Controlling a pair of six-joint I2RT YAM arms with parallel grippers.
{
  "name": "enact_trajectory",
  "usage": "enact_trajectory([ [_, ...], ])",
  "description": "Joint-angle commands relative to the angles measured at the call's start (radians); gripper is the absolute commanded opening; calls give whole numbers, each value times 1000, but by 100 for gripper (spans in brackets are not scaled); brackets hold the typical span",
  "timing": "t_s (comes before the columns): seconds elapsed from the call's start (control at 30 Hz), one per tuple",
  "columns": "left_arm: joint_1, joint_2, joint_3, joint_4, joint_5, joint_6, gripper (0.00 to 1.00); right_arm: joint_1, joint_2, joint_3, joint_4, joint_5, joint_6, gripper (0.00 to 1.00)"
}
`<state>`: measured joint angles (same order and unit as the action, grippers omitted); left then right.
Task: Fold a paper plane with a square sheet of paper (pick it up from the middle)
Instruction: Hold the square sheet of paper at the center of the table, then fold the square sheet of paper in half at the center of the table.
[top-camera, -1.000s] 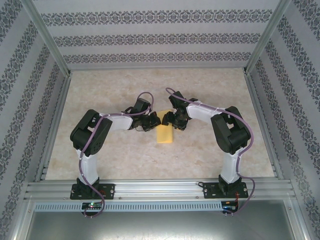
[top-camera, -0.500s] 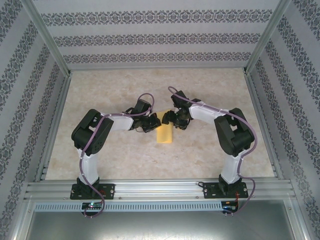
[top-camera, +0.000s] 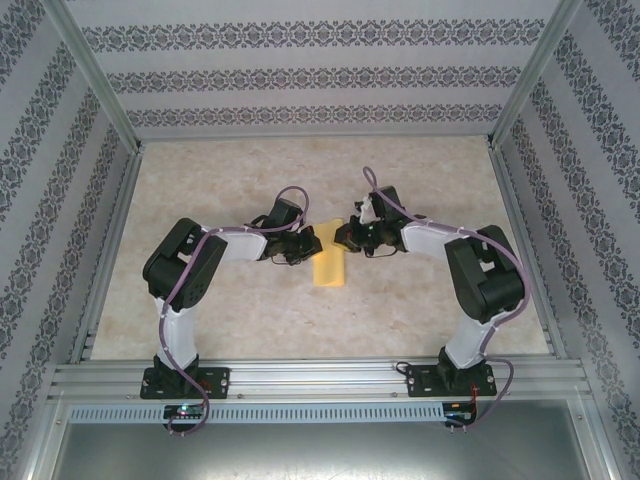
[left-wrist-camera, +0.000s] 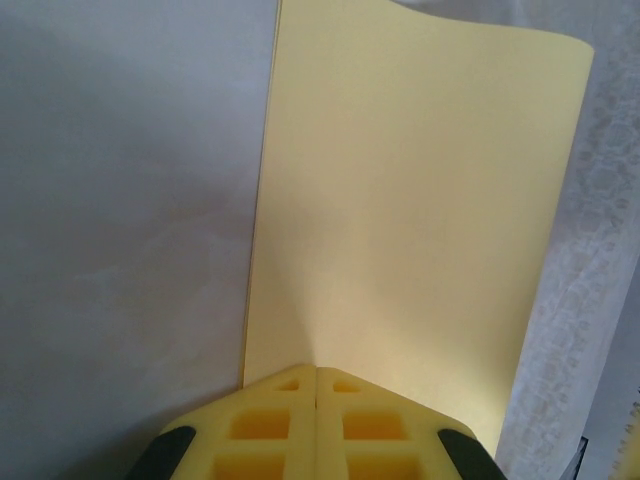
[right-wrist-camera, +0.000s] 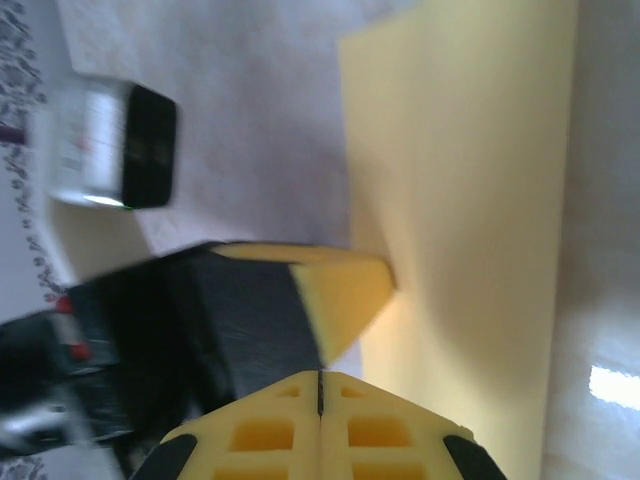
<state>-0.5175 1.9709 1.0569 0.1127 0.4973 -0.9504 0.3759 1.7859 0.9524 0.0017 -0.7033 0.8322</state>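
Workpiece: thin pale yellow-orange sheet of paper (top-camera: 330, 268), showing as a narrow rectangle. It lies near the middle of the beige marbled tabletop (top-camera: 430, 310), well apart from every edge. Its long sides run roughly from the far edge toward the near edge. In the left wrist view the sheet (left-wrist-camera: 400, 200) lies mostly flat, with its far end curling up off the surface.

Left end effector (top-camera: 307, 249): sits at the left long side of the sheet, toward its far half. The two yellow fingers are pressed together with no gap between them (left-wrist-camera: 317, 372), and their tip meets the edge of the paper. A faint crease or shadow rises from the contact point. Whether a layer of paper is pinched between the fingers cannot be told. The right wrist view shows the same tip (right-wrist-camera: 350, 288) touching the edge of the sheet (right-wrist-camera: 470, 200).

Right end effector (top-camera: 346, 238): sits just beside the right long side of the sheet, opposite the left one. Its yellow fingers are fully closed against each other (right-wrist-camera: 320, 378), and nothing is seen between them. They sit over the edge of the paper, lifted clear of it.
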Motion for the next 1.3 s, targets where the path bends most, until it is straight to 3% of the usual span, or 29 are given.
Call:
enact_trajectory([
  [0.0,-9,6,-27,-65,-34,23,0,-2,15,0,42,-55,-8,0],
  [0.7,-9,8,-30,-74,-36,21,0,-53,124,-150,88,-58,-142,0],
  [0.97,-9,5,-32,-75,-37,22,0,-43,-28,-109,79,-135,-118,0],
  [1.27,-10,5,-33,-70,-34,21,0,-26,-4,-197,123,-122,-99,0],
])
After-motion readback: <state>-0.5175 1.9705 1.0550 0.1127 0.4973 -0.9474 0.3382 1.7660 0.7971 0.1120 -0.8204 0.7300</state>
